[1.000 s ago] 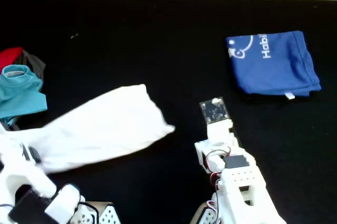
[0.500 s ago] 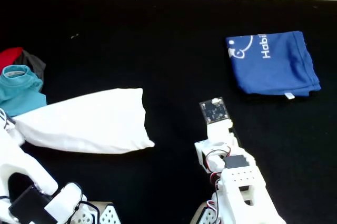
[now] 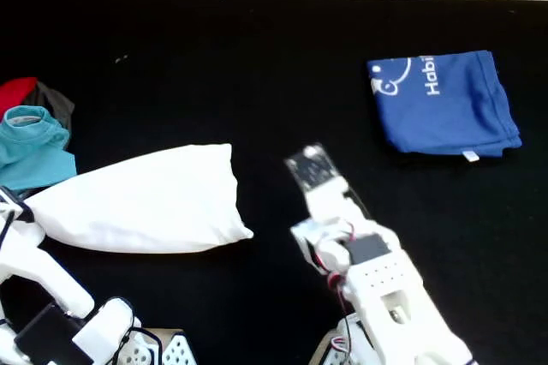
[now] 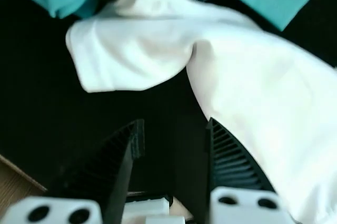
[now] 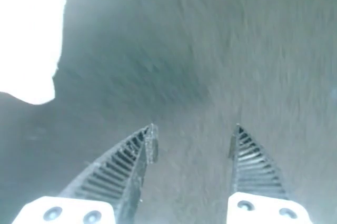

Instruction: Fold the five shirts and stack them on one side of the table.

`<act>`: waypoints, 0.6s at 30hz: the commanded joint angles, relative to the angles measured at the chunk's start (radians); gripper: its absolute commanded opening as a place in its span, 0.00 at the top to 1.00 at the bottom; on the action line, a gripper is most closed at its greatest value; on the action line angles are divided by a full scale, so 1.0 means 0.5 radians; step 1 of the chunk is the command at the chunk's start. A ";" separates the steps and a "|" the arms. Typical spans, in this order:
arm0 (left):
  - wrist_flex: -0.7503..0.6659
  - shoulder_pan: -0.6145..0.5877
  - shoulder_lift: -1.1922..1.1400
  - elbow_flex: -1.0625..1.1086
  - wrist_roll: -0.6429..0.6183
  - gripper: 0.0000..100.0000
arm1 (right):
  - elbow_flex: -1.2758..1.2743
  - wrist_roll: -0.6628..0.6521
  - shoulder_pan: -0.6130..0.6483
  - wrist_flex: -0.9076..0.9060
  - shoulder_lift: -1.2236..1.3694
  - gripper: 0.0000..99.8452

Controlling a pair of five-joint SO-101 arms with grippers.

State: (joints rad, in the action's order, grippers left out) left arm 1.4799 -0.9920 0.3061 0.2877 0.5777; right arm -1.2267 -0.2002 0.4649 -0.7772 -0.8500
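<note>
Motion now sits with the right arm (image 3: 368, 271). Half a second ago its wrist pointed straight up the table; now it has swung toward the rumpled white fabric shirt (image 3: 141, 202). Right gripper (image 5: 192, 150) hangs over bare black cloth-covered surface (image 5: 221, 50), fingers (image 5: 131, 166) apart, nothing between them. A corner of the white shirt sits at the edge of its view, near but not touching.

White shirt: a second ago it was stretched out and being dragged toward the left arm (image 3: 34, 266). Since half a second ago it has barely shifted, and it lies flat on the surface, left of centre. Left gripper (image 4: 174, 150) is at the shirt's left end, fingers (image 4: 118, 163) spread, holding nothing. One finger is just beside the cloth, and a sleeve sticks out ahead.

Nothing else has moved. Folded blue shirt with white print (image 3: 445, 104) is on the far right, well apart. Bunched teal shirt (image 3: 30, 151) lies at the left edge just beside the white one, with red and grey garments (image 3: 21, 91) behind it.

My read: left arm has let go after the pull, and right arm is coming in to work the same shirt. One folded, one laid out, the rest waiting, so it's early in the job.
</note>
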 commanded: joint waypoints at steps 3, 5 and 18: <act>0.221 0.002 0.023 -0.213 -0.006 0.80 | 0.677 0.123 0.339 -0.207 0.532 0.78; 0.233 -0.020 0.023 -0.241 -0.006 0.80 | 0.852 0.132 0.468 -0.247 0.738 0.78; 0.221 -0.186 0.020 -0.250 0.163 0.80 | 1.585 0.270 0.996 -0.376 1.588 0.63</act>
State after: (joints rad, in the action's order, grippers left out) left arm 1.5842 -1.0764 0.3061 0.1941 0.6406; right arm -0.5086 -0.0744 0.9099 -0.9613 -0.0921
